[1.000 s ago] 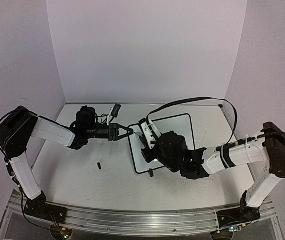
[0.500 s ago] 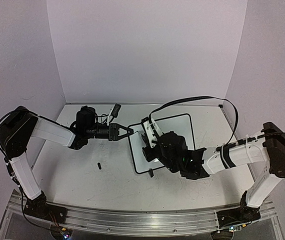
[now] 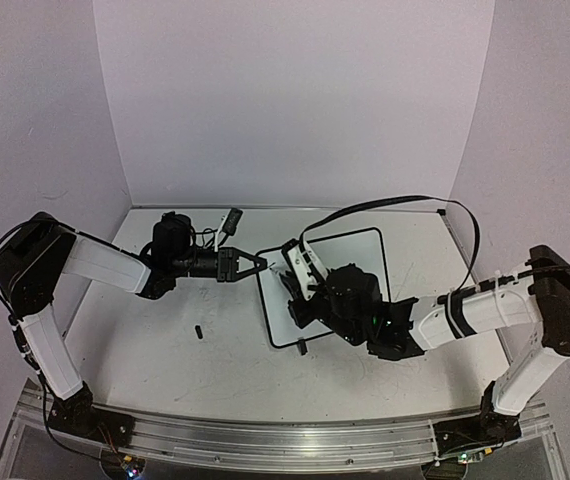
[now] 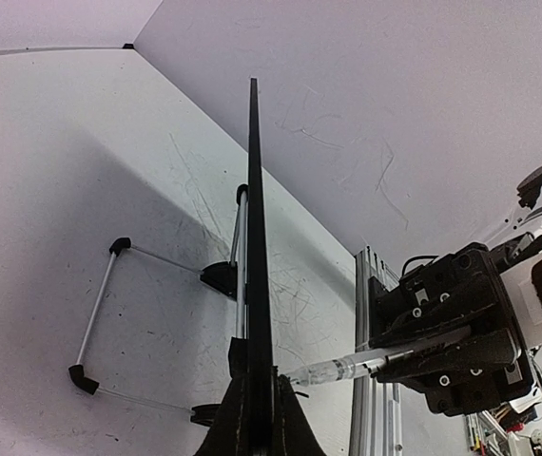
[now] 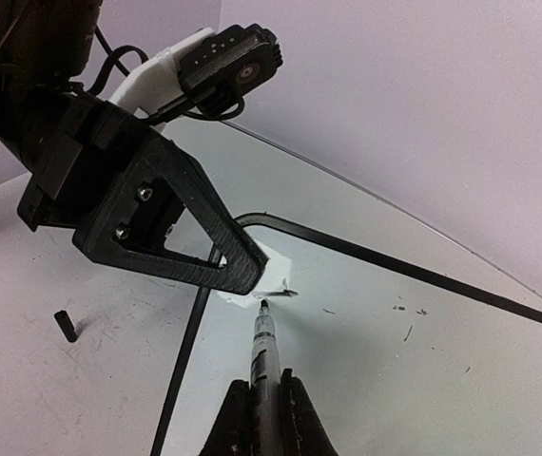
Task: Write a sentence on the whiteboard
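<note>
Left gripper (image 4: 257,418): jaws pressed onto the black frame of the whiteboard (image 5: 385,380), pinching it at its corner. In the left wrist view the board runs edge-on from the jaws towards 12 o'clock.

Right gripper (image 5: 261,397): jaws clamped on a marker (image 5: 261,347), which points to 12 o'clock in the right wrist view. Its tip meets the white surface just beside the left gripper's finger.

The sentence (image 5: 406,332): only a few short black strokes show, at 2 to 3 o'clock from the marker tip. They cannot be read.

From overhead, the whiteboard sits at 3 o'clock from the left gripper, and the right arm reaches over it from 4 o'clock.

A small black cap (image 3: 198,331) lies on the table (image 3: 165,360) at 8 o'clock from the board, well apart from it.
</note>
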You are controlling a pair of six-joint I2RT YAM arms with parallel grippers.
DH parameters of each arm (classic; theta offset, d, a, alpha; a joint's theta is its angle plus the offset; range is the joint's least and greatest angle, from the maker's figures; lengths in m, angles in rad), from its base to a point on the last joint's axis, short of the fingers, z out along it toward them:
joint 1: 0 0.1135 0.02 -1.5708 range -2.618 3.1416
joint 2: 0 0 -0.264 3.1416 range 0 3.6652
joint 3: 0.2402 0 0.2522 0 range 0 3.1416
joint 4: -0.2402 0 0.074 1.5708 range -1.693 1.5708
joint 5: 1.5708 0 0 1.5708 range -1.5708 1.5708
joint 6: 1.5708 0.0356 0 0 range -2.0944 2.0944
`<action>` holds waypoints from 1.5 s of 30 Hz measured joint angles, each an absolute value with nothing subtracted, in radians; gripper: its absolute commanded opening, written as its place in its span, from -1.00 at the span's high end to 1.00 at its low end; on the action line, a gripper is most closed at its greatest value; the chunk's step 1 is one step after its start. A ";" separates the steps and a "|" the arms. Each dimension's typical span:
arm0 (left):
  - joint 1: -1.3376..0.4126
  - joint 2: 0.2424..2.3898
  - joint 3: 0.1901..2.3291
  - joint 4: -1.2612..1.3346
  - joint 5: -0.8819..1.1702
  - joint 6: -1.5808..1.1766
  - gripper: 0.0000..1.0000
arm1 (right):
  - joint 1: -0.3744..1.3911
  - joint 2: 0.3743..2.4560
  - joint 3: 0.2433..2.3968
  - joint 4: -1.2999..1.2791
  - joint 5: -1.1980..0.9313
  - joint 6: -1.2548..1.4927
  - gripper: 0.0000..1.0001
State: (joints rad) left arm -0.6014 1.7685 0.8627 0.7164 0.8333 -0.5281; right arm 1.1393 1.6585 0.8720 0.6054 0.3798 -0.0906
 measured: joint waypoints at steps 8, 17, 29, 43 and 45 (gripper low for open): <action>-0.601 1.768 0.863 0.716 0.834 -0.527 1.00 | 1.139 1.659 0.873 0.606 0.361 -0.091 1.00; -0.601 1.768 0.863 0.716 0.834 -0.527 1.00 | 1.139 1.669 0.889 0.604 0.384 -0.091 1.00; -0.601 1.768 0.863 0.716 0.834 -0.527 1.00 | 1.139 1.681 0.898 0.600 0.394 -0.081 1.00; -0.601 1.768 0.863 0.715 0.834 -0.527 1.00 | 1.140 1.681 0.898 0.579 0.397 -0.046 1.00; -0.601 1.768 0.863 0.715 0.834 -0.527 1.00 | 1.140 1.681 0.898 0.576 0.397 -0.041 1.00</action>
